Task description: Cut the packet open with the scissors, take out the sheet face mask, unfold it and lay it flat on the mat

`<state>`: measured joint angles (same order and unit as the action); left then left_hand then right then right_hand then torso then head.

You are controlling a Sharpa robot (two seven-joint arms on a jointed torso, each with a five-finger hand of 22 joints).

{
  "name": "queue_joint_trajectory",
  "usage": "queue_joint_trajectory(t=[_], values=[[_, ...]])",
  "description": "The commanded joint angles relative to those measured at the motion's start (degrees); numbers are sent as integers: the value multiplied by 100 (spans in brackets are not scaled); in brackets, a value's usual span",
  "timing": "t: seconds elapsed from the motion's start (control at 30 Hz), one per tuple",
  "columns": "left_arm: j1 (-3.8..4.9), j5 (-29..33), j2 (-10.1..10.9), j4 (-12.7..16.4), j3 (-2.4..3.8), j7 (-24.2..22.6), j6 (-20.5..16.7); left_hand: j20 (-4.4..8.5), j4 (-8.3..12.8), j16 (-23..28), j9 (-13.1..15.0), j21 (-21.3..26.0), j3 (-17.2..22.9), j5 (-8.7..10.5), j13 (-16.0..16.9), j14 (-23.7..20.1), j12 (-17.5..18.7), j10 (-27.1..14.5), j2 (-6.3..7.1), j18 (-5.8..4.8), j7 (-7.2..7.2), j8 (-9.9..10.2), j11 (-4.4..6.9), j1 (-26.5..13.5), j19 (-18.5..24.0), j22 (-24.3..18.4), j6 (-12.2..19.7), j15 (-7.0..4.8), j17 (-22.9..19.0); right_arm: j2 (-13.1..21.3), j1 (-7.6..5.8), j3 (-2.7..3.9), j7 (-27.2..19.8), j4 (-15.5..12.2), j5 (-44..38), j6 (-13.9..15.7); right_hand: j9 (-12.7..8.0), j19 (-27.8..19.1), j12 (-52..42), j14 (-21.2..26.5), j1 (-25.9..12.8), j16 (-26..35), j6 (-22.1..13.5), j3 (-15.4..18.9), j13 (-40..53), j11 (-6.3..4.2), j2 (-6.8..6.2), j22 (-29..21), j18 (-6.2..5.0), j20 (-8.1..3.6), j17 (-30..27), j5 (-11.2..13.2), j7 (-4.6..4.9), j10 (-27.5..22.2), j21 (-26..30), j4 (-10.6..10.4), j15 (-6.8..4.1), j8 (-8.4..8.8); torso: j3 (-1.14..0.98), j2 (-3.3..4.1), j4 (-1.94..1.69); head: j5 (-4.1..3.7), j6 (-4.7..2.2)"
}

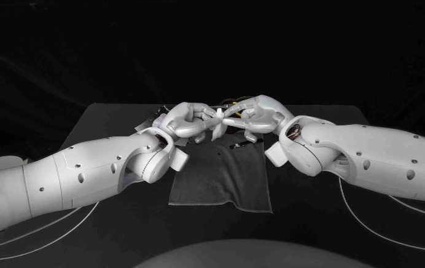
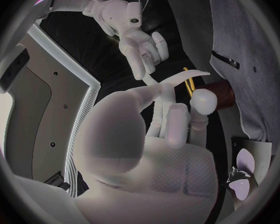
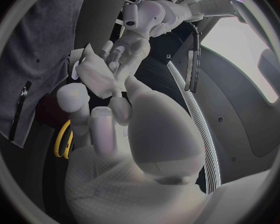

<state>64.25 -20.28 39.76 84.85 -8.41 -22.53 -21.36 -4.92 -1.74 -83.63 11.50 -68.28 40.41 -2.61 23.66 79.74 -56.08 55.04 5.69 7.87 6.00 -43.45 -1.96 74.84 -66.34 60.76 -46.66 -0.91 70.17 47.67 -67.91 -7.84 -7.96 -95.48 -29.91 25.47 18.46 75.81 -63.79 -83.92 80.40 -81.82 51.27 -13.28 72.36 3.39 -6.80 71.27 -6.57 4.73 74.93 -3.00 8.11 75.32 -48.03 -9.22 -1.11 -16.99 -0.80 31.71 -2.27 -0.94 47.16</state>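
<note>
Both hands meet over the far end of the grey mat [image 1: 222,179]. Between them they pinch a white folded sheet, apparently the face mask [image 1: 218,115], held clear of the mat. My left hand [image 1: 190,120] grips one side and my right hand [image 1: 257,115] the other. The left wrist view shows the sheet [image 2: 177,79] as a thin edge running from my left fingertips [image 2: 168,92] up to the right hand [image 2: 140,42]. From the right wrist the mask [image 3: 95,77] hangs from the left hand [image 3: 129,45]. The yellow-handled scissors [image 3: 62,139] lie on the table beyond the mat.
A small dark strip [image 1: 237,145] lies on the mat near its far end. A shiny pale piece, perhaps the packet [image 2: 242,176], lies beside the mat's edge [image 2: 252,134]. A brown object [image 2: 217,95] stands by the scissors' handles [image 2: 189,82].
</note>
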Motion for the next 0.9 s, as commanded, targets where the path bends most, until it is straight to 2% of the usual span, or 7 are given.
queue_joint_trajectory(t=[0.03, 0.5, 0.6, 0.8, 0.9], values=[[4, -61, -8, 19, 6, -20, 149, 10, 8, 5, 58, 2, 20, -14, -7, -18, 25, 56, -30, -42, 9, -17, 9, -23, 6, -11, -48, -40, -9, -26, 2, 4, -59, 1, -142, 120, -8, -4, -4, -222, 62, 12, 24, -4, 0, 2, 3, 4, -82, 37, 476, 22, 26, -39, 20, 36, 40, 38, 0, 0, 0, 1, -2], [4, -87, -7, 37, 6, -15, 173, 12, 26, 8, 58, 0, 22, -14, -13, -22, 43, 55, -16, -43, 9, -21, 10, -21, 4, -6, -50, -40, -12, -77, 2, 4, 26, 42, -150, 135, -19, 0, -13, -225, 63, 5, 76, -23, -7, 3, 37, 11, -82, 40, 482, 23, 25, -39, 14, 46, 41, 35, 3, -3, -3, -10, 3], [4, -94, -7, 48, 6, -16, 177, 13, 31, 8, 58, 3, 22, -14, -15, -22, 48, 56, -12, -42, 10, -23, 10, -21, 9, -11, -52, -41, -13, -96, 2, 4, 42, 46, -151, 127, -19, 21, -45, -240, 71, -23, 164, -48, 1, -16, 79, 34, -77, 36, 514, 23, -1, -18, -31, 55, 29, 7, 6, 0, -5, -12, 5], [4, -102, -6, 61, 6, -15, 185, 13, 31, 8, 58, 3, 22, -14, -15, -22, 48, 56, -12, -42, 10, -23, 10, -21, 9, -11, -52, -41, -13, -116, 2, 4, 73, 54, -173, 137, 6, 108, -164, -298, 178, -115, 466, -179, 45, -118, 210, 122, -56, -18, 616, 22, -124, 76, -211, 145, -48, -126, 6, -2, -8, -7, 12], [4, -104, -4, 66, 6, -13, 192, 14, 37, 11, 59, -3, 20, -14, -17, -27, 55, 59, -5, -44, 10, -27, 10, -24, 2, -2, -56, -41, -20, -119, 2, 4, 87, 54, -192, 155, 9, 146, -198, -318, 212, -144, 539, -231, 56, -151, 234, 159, -44, -48, 650, 22, -160, 111, -286, 192, -76, -159, 7, -2, -5, -6, 20]])
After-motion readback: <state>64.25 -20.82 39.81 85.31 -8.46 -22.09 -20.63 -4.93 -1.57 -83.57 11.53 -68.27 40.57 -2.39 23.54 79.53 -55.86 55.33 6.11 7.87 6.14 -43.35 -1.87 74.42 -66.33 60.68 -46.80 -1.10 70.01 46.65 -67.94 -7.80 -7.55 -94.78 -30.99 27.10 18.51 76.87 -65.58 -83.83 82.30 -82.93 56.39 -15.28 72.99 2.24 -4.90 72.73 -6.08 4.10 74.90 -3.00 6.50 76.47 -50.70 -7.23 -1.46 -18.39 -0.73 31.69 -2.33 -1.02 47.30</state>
